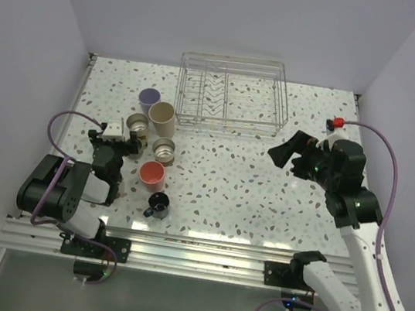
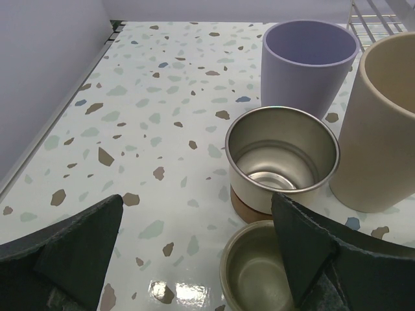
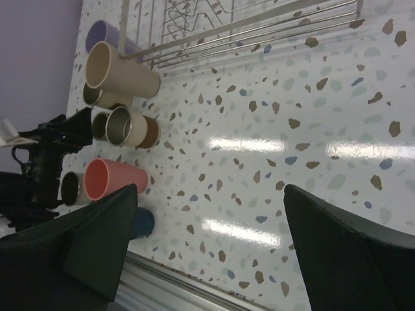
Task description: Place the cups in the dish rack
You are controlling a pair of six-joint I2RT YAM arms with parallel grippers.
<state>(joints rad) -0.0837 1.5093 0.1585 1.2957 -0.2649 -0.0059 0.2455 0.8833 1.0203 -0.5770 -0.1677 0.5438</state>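
Two arms rise from the near edge of the speckled desk (image 1: 247, 201), at the bottom of the top view. Nearest them, lower left of centre, stands the small black mug (image 1: 158, 208), and just beyond it the coral-pink tumbler (image 1: 152, 172), mouth up.

The left pincer (image 1: 121, 140) sits low over the desk to the left of these. Its fingers (image 2: 78, 249) are spread wide and pinch nothing. In its wrist view a grey metallic cup (image 2: 256, 267) stands upright between them at the bottom edge; whether a finger touches it cannot be told. Just past it stands a second metallic cup (image 2: 282, 155) on a brown base, upright. A third metallic cup (image 1: 165, 149) stands right of this pincer in the top view, apart from the coral-pink tumbler.

Farther still, the tall beige tumbler (image 1: 161, 119) and the lavender cup (image 1: 149, 99) stand close side by side, the lavender one deeper in.

The right pincer (image 1: 285, 151) hangs above bare desk right of centre, well apart from every cup. It too is spread, with only the desk showing between its two dark fingers in the wrist view.

At the far edge, upper centre, stands the wire dish rack (image 1: 233, 89); all the cups stand on the desk outside it.
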